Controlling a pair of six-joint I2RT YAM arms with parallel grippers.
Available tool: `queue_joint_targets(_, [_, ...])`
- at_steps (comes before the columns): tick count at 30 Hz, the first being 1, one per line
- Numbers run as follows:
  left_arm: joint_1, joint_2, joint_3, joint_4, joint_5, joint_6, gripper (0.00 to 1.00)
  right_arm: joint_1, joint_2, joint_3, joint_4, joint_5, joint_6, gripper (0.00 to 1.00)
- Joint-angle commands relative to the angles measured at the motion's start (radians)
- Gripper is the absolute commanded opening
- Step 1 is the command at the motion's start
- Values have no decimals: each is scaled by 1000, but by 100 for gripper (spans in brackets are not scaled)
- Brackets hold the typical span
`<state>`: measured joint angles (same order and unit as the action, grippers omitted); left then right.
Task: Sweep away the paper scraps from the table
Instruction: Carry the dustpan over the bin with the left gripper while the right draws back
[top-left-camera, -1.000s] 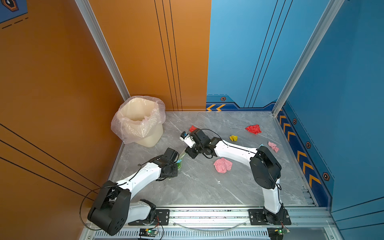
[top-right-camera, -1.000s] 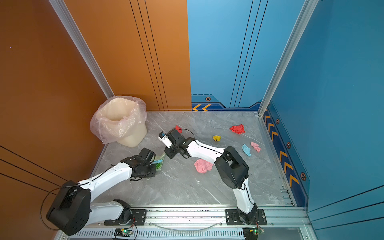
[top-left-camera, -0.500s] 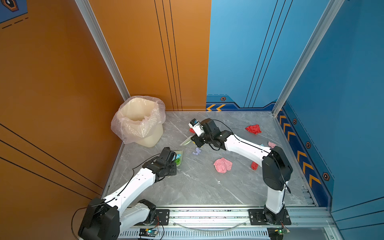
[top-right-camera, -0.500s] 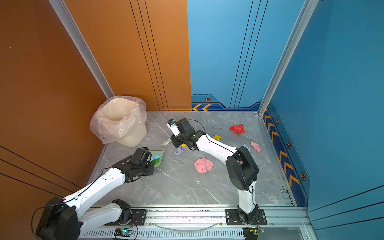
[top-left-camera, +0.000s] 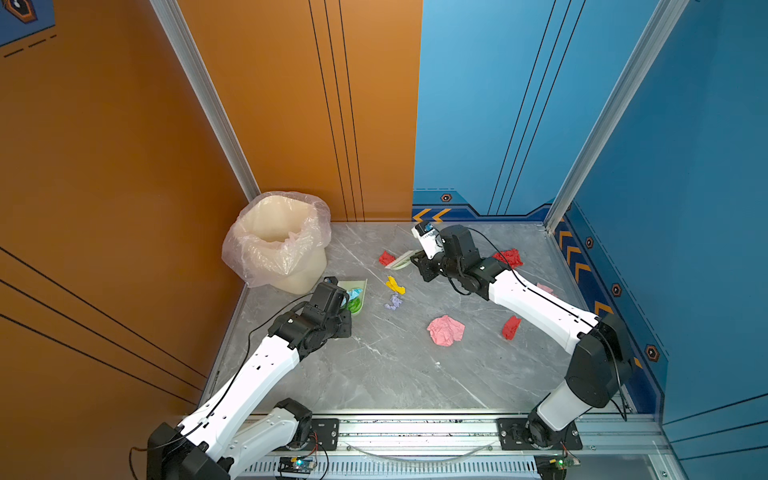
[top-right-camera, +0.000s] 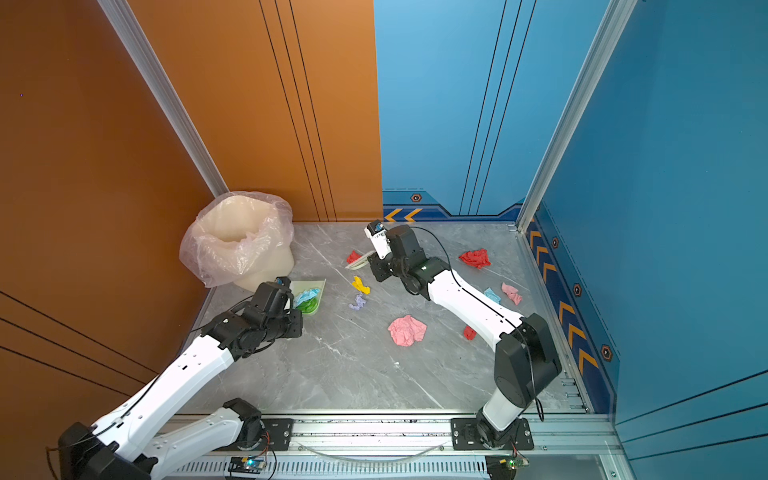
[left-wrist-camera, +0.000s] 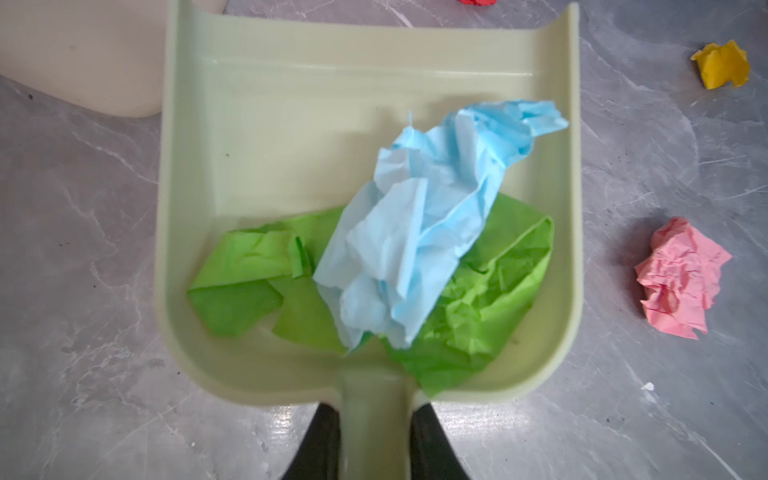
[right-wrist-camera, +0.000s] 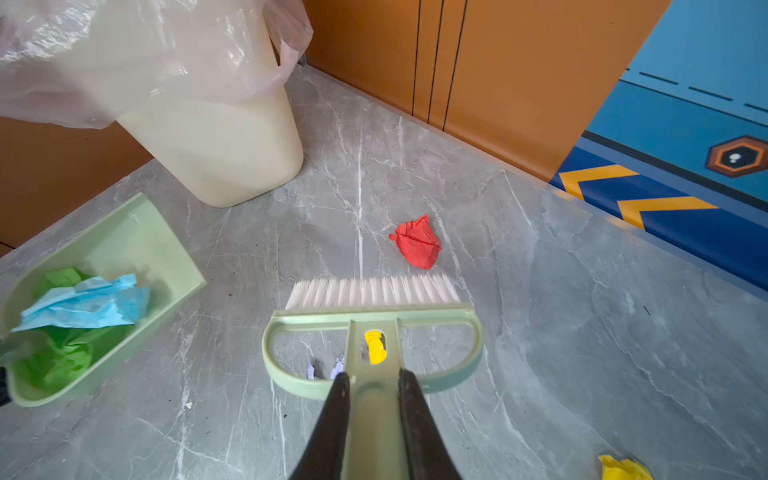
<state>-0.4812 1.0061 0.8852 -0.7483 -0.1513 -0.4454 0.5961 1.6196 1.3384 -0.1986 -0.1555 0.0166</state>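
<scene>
My left gripper (left-wrist-camera: 376, 409) is shut on the handle of a pale green dustpan (left-wrist-camera: 291, 124), which is held above the table (top-left-camera: 395, 374) beside the bin. A light blue scrap (left-wrist-camera: 419, 216) and a green scrap (left-wrist-camera: 490, 291) lie in it. My right gripper (right-wrist-camera: 372, 376) is shut on the handle of a green brush (right-wrist-camera: 374, 320), its white bristles just short of a red scrap (right-wrist-camera: 417, 243). In a top view, yellow (top-left-camera: 395, 285), lilac (top-left-camera: 393, 301), pink (top-left-camera: 445, 330) and red (top-left-camera: 511, 327) scraps lie loose on the table.
A cream bin (top-left-camera: 278, 245) lined with a clear bag stands in the far left corner. Another red scrap (top-left-camera: 508, 257) lies behind the right arm. Light blue (top-right-camera: 492, 295) and pink (top-right-camera: 511, 293) scraps lie near the right wall. Orange and blue walls enclose three sides.
The right arm has carried the brush away from the dustpan toward the back wall, next to the red scrap. The dustpan has shifted slightly toward the bin. Both grips are unchanged.
</scene>
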Motion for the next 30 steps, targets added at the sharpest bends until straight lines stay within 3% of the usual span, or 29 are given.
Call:
queue_joint_targets(1, [-20, -6, 82, -72, -24, 29, 3, -19, -30, -32, 40, -20, 27, 0])
queue_joint_targets(19, [-14, 128, 494, -202, -72, 147, 5, -28, -53, -79, 36, -21, 31, 0])
queue_joint_targets(25, [67, 185, 600, -210, -67, 176, 5, -27, -66, -94, 34, -17, 31, 0])
queue_joint_targets(30, [192, 231, 692, -224, -48, 199, 5, -28, -62, -93, 34, -12, 23, 0])
